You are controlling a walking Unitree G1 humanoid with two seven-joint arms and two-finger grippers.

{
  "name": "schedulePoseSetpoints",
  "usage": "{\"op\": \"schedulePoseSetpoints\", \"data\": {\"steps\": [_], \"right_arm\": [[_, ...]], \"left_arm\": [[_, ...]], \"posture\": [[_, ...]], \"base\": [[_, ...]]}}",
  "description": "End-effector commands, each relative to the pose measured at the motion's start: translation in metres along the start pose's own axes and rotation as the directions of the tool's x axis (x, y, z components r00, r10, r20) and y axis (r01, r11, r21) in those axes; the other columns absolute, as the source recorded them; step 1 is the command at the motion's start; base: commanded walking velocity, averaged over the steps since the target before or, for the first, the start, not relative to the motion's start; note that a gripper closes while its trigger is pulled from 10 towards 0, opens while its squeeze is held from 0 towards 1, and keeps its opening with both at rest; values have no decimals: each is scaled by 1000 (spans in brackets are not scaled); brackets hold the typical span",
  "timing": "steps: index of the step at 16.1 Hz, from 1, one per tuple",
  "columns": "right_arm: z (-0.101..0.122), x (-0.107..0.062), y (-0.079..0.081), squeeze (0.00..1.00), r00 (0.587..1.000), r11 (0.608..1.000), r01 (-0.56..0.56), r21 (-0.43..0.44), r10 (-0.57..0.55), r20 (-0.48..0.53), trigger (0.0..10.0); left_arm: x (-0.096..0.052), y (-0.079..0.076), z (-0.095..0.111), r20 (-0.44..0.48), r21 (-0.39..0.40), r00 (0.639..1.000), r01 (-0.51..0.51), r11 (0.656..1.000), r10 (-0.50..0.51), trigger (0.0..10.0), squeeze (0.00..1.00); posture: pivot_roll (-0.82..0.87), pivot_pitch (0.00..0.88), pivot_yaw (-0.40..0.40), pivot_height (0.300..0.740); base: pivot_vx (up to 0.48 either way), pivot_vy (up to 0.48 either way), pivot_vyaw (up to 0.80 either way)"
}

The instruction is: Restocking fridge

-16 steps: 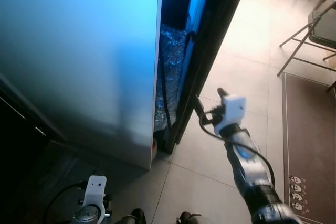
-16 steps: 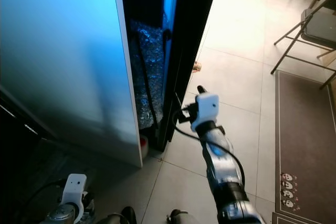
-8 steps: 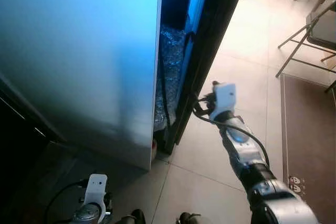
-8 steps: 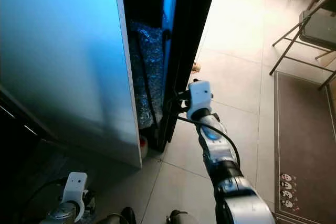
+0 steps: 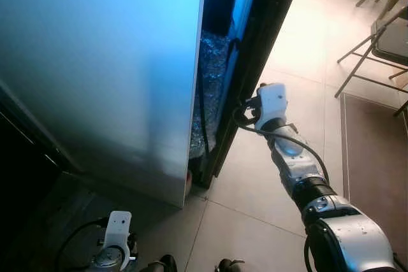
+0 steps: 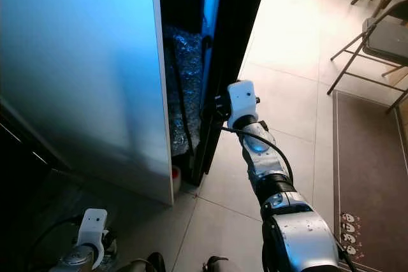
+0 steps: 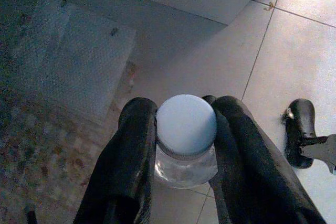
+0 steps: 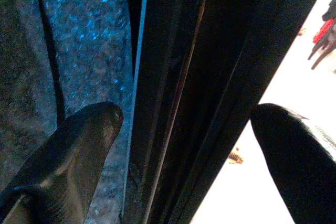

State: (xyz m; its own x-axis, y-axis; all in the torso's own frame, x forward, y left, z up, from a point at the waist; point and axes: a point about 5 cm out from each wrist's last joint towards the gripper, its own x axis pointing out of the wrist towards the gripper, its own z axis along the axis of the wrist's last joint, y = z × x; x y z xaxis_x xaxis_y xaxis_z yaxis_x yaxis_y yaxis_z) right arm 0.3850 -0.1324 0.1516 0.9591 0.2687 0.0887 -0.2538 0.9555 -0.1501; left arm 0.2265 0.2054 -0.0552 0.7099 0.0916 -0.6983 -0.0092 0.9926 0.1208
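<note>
Pale tiled floor [image 5: 299,62]; rug [image 5: 376,151] at right. Right end effector [image 8: 184,129] spread wide astride fridge door [image 6: 233,36] edge. Left end effector [image 7: 184,129] clamps bottle [image 7: 186,129].

Head cameras downward, wrist cameras close

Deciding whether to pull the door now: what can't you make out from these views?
- Fridge interior: eye views, hidden by the dark door and grey panel.
- Bottle body: left wrist view, covered by its cap and left claw.
- Right claw contact with door: right wrist view, unclear.
</note>
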Motion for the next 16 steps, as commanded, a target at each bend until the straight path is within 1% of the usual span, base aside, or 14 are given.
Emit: {"op": "schedulePoseSetpoints", "data": {"steps": [1, 3, 5, 9, 10, 11, 12, 13, 14, 15, 16], "right_arm": [[-4, -2, -3, 0, 1000, 1000, 28, 8, -28, -9, 10000], [-20, -21, -6, 0, 992, 992, 120, 38, -122, 37, 10000], [-34, -38, -7, 0, 987, 987, 159, 24, -160, 34, 10000], [-35, -38, -6, 0, 985, 986, 166, 21, -167, 41, 10000], [-108, -91, -5, 0, 939, 973, 224, 50, -202, -278, 10000], [-153, -134, 1, 0, 831, 957, 277, 91, -191, -522, 10000], [-167, -150, 3, 0, 767, 940, 323, 106, -194, -611, 10000], [-177, -162, 7, 0, 718, 932, 345, 116, -181, -672, 10000], [-186, -176, 12, 0, 663, 931, 350, 100, -170, -729, 10000], [-191, -184, 15, 0, 634, 933, 349, 92, -163, -756, 10000], [-201, -203, 21, 0, 574, 926, 366, 89, -149, -805, 10000]], "left_arm": [[-1, -2, -5, -7, 7, 1000, 3, 1000, -3, 10000, 0], [-3, 0, -9, -10, 0, 1000, -4, 1000, 4, 10000, 0], [-3, 1, -11, -13, 1, 1000, -6, 1000, 6, 10000, 0], [-4, 1, -11, -12, 1, 1000, -6, 1000, 6, 10000, 0], [-4, 0, -13, -21, 7, 1000, 1, 1000, -1, 10000, 0], [-4, -2, -13, -24, 7, 1000, 6, 1000, -6, 10000, 0], [-3, -4, -12, -23, 6, 1000, 7, 1000, -7, 10000, 0], [-3, -4, -11, -21, 5, 1000, 7, 1000, -7, 10000, 0], [-3, -4, -10, -20, 4, 1000, 7, 1000, -7, 10000, 0], [-3, -4, -10, -20, 4, 1000, 7, 1000, -6, 10000, 0], [-3, -4, -12, -27, 2, 1000, 5, 1000, -5, 10000, 0]], "posture": [[-89, 162, -69, 740], [-84, 178, -70, 740], [-91, 183, -68, 740], [-91, 183, -68, 740], [-116, 194, -63, 740], [-113, 190, -62, 740], [-108, 188, -62, 740], [-105, 184, -62, 740], [-104, 183, -61, 740], [-102, 180, -60, 740], [-92, 176, -58, 740]], "base": [[0, 0, 0], [0, 0, 0], [0, 0, 0], [0, 0, 0], [0, 0, 0], [0, 0, 0], [0, 0, 0], [0, 0, 0], [0, 0, 0], [0, 0, 0], [0, 0, 0]]}}
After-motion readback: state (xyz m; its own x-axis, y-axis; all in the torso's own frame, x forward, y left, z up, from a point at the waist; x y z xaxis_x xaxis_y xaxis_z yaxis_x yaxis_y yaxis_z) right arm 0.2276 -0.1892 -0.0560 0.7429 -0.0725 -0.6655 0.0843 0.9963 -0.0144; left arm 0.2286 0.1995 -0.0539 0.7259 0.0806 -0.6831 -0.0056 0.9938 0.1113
